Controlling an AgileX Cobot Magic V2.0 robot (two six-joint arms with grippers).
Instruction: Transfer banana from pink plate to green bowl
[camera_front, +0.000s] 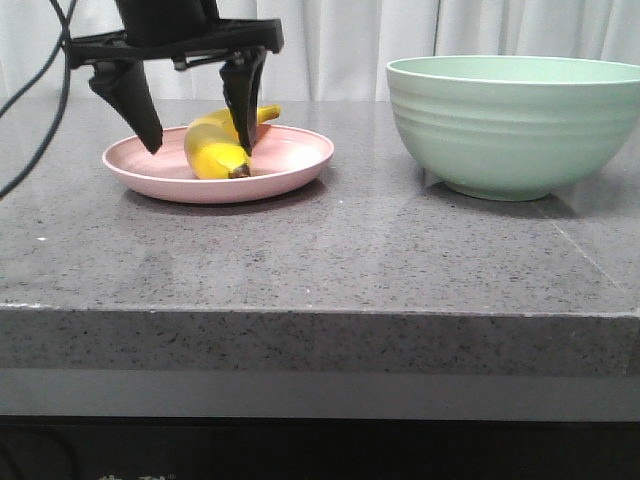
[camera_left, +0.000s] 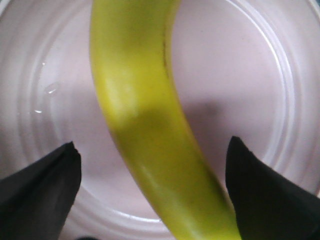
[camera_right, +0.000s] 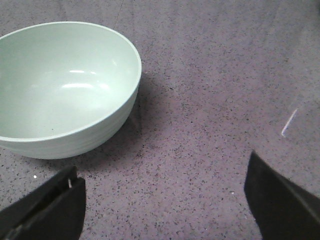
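The yellow banana (camera_front: 215, 147) lies on the pink plate (camera_front: 290, 160) at the left of the table. My left gripper (camera_front: 198, 148) is open and lowered over the plate, one finger on each side of the banana, the right finger close against it. In the left wrist view the banana (camera_left: 145, 125) runs between the two black fingers over the plate (camera_left: 240, 100). The green bowl (camera_front: 515, 120) stands at the right, empty. My right gripper (camera_right: 162, 195) is open and empty above the bare table, beside the bowl (camera_right: 60, 85); it does not show in the front view.
The grey speckled table (camera_front: 350, 260) has its front edge near the camera. Black cables (camera_front: 40, 110) hang at the far left. A white curtain closes off the back.
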